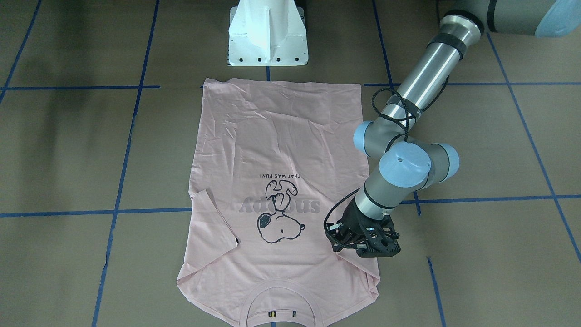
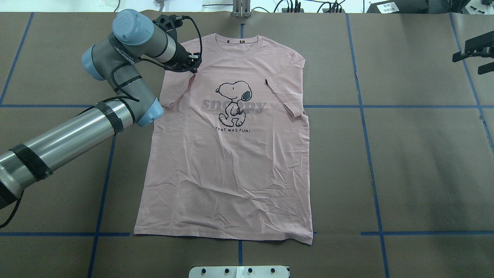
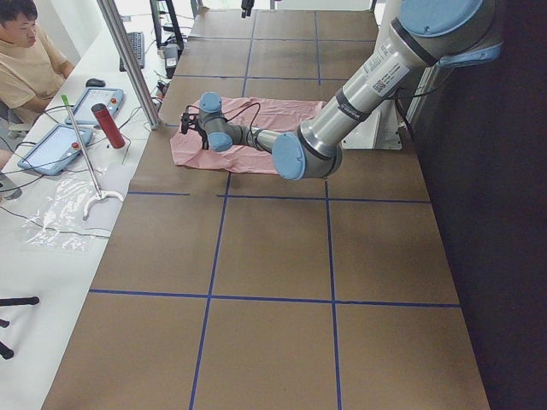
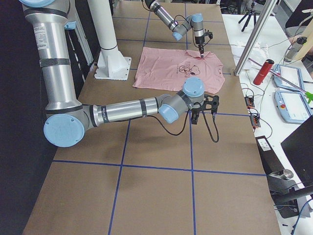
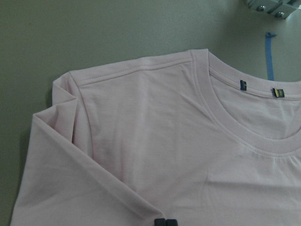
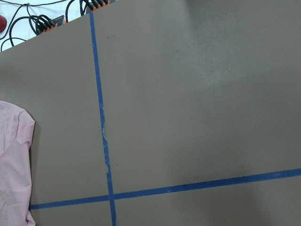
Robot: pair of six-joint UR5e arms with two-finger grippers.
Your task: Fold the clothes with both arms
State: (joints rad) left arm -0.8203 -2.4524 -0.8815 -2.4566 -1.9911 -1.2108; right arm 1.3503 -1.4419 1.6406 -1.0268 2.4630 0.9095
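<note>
T-shirt [image 2: 227, 162]: flat before the pedestal [image 1: 268, 41], neck farthest from it.
Left gripper [image 5: 165, 221]: fingertips together over the sleeve [image 5: 89, 160] (nothing lifted).
Right gripper [image 4: 205, 105]: fully open.
Risk: a single-handed pull skews the cloth.

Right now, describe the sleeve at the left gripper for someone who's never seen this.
On the brown table lies a pale pink T-shirt, collar away from the robot. At its collar end, on the robot's left, is a short sleeve folded in onto the shirt. Unlike the other folded sleeve, it has the left gripper at it.
</note>
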